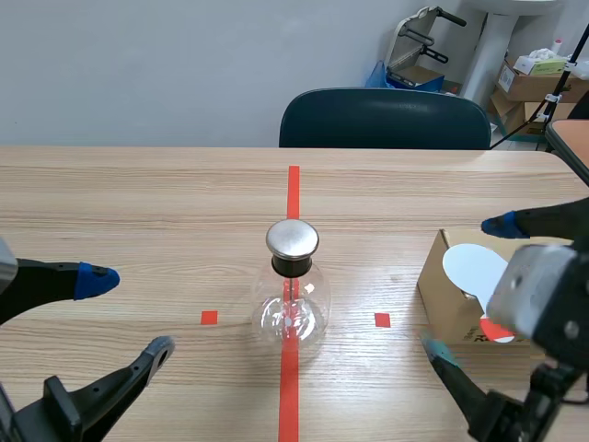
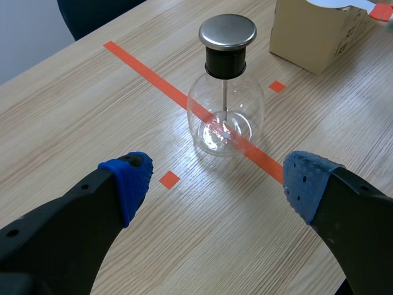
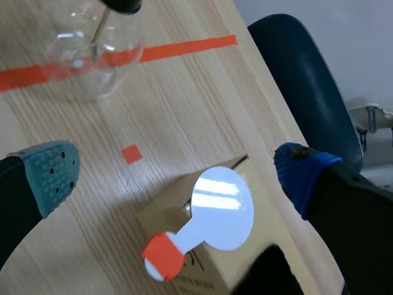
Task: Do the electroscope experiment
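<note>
Plainly our right gripper [image 3: 177,172] is nearer — fingers spread wide over the white paddle [image 3: 221,209] on the box [image 3: 156,224], orange handle [image 3: 163,255] toward its wrist — while our left gripper [image 2: 218,178], open too, faces the flask [image 1: 291,304].

Left pincer [image 2: 212,178] spread wide, glass electroscope flask [image 2: 226,104] ahead on tape line, cardboard box [image 2: 313,34] beyond

Wooden table [image 1: 138,203]: electroscope [image 1: 292,296], cardboard box [image 1: 444,296]
</note>
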